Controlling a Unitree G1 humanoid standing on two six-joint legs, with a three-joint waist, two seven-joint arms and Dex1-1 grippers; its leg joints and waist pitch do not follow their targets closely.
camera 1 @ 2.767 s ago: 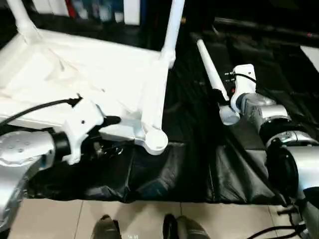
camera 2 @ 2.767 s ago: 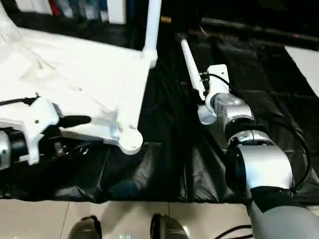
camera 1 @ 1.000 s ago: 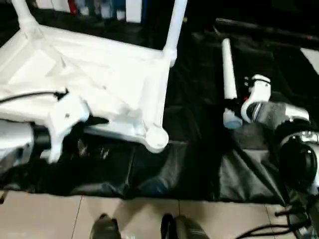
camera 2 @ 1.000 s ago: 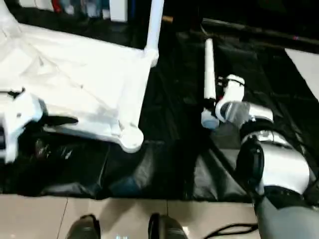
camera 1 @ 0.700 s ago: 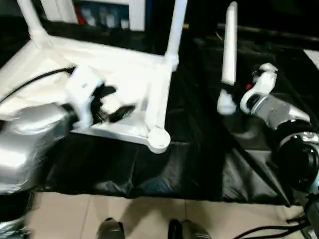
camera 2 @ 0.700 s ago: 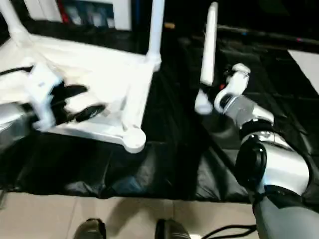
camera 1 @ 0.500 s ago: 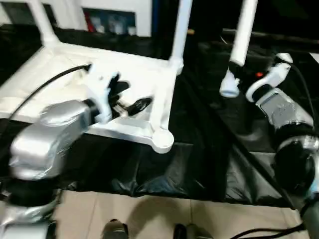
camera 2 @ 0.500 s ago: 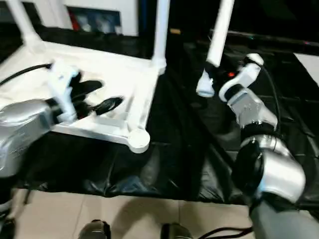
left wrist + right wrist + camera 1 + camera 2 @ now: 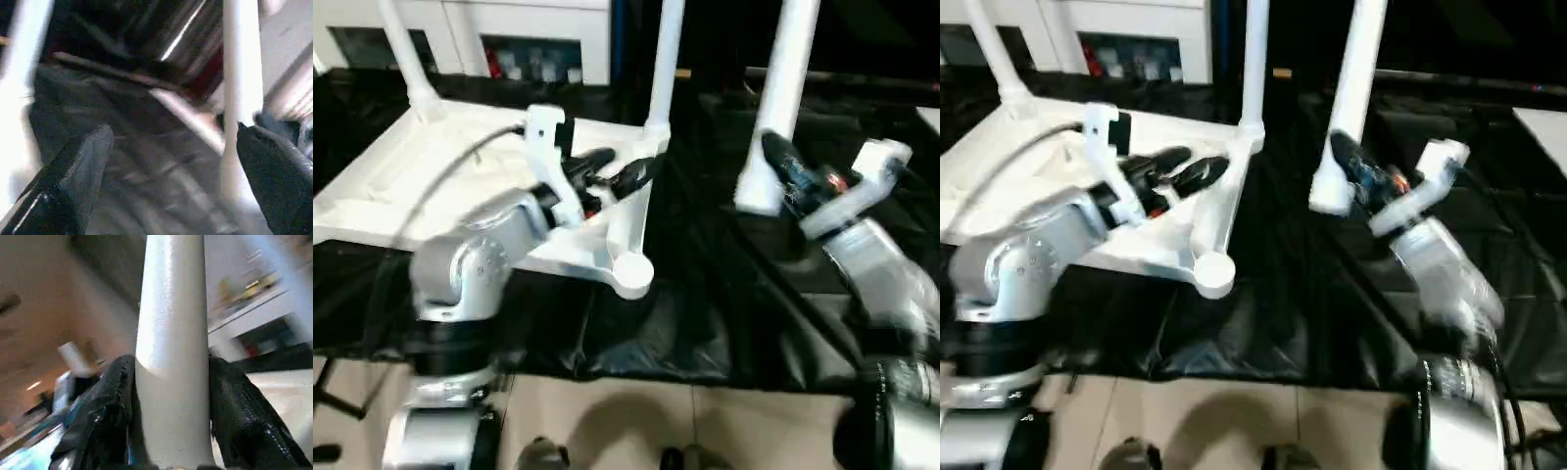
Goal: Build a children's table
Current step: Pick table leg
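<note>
The children's table top [image 9: 401, 186] lies upside down on the black cloth, ribs up. One white leg [image 9: 401, 59] stands in its far left corner and another leg [image 9: 664, 59] in its far right corner. The near right corner socket [image 9: 631, 275] has no leg in it. My left gripper [image 9: 617, 168] hovers open over the top's right side, holding nothing; its fingers [image 9: 73, 181] stand wide apart. My right gripper [image 9: 773, 162] is shut on a third leg [image 9: 1356, 69], held nearly upright, its flared end [image 9: 756, 193] down above the cloth. The fingers [image 9: 107, 416] clamp that leg [image 9: 171, 333].
The black-covered work table [image 9: 705, 323] runs to a front edge near me, with tiled floor [image 9: 607, 421] below. White cabinets [image 9: 509, 29] stand behind the table. My silver right forearm [image 9: 1440, 274] reaches in from the right.
My right gripper has swung the leg from lying on the cloth to upright. My left arm has risen from the top's near edge to above it and opened wider. The camera has tilted.
</note>
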